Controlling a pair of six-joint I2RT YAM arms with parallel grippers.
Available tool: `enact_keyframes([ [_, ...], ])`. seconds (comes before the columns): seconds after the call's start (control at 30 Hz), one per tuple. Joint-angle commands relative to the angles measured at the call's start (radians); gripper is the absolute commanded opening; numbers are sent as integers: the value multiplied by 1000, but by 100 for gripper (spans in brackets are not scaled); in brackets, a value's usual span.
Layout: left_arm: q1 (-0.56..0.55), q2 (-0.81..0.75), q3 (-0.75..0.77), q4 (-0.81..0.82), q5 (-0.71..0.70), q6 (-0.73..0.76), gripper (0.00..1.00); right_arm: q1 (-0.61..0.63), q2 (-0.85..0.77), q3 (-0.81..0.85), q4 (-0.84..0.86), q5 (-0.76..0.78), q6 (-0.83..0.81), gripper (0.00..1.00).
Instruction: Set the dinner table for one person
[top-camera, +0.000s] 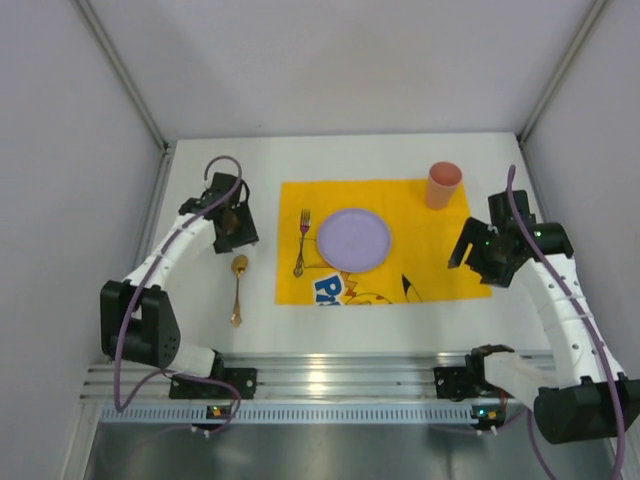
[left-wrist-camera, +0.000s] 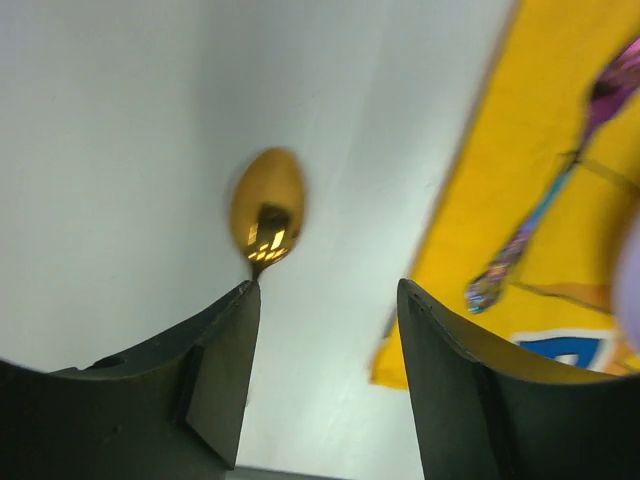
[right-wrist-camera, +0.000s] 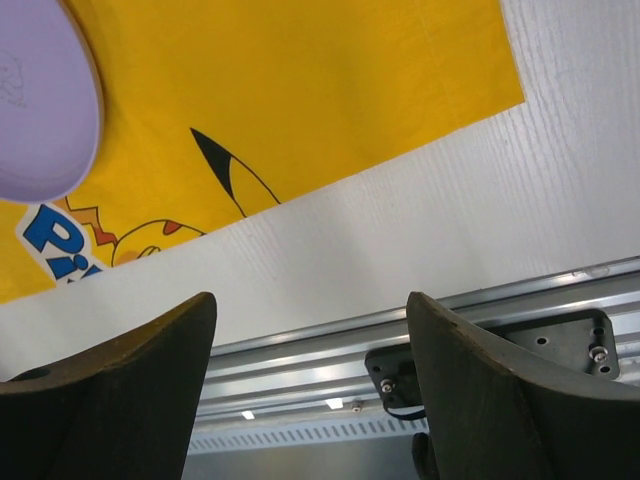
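Observation:
The white dinner table (top-camera: 330, 160) carries a yellow cartoon cloth (top-camera: 420, 250). On the cloth lie a lilac plate (top-camera: 354, 239) and, just left of it, a purple fork (top-camera: 302, 240). A pink cup (top-camera: 444, 185) stands at the cloth's far right corner. A gold spoon (top-camera: 238, 290) lies on the bare table left of the cloth. My left gripper (top-camera: 238, 243) hovers open and empty just beyond the spoon's bowl (left-wrist-camera: 267, 218), which shows ahead of its left finger. My right gripper (top-camera: 478, 262) is open and empty over the cloth's near right corner (right-wrist-camera: 300, 90).
Silver rails (top-camera: 330, 375) and both arm bases run along the near edge. White walls close in the table's sides and back. The left wrist view (left-wrist-camera: 328, 290) shows the fork (left-wrist-camera: 545, 200) on the cloth; the right wrist view (right-wrist-camera: 310, 300) shows the plate's edge (right-wrist-camera: 40, 100).

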Motion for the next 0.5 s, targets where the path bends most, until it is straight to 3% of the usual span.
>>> enact_keyframes([
  [0.0,18,-56,-154,-11,-21,155,62,0,2,-2,64,-22,10,77],
  [0.13,36,-71,-258,27,-14,201,61,3,30,11,70,-53,-11,77],
  [0.47,56,33,-268,22,-49,164,50,3,71,52,64,-45,-38,77],
])
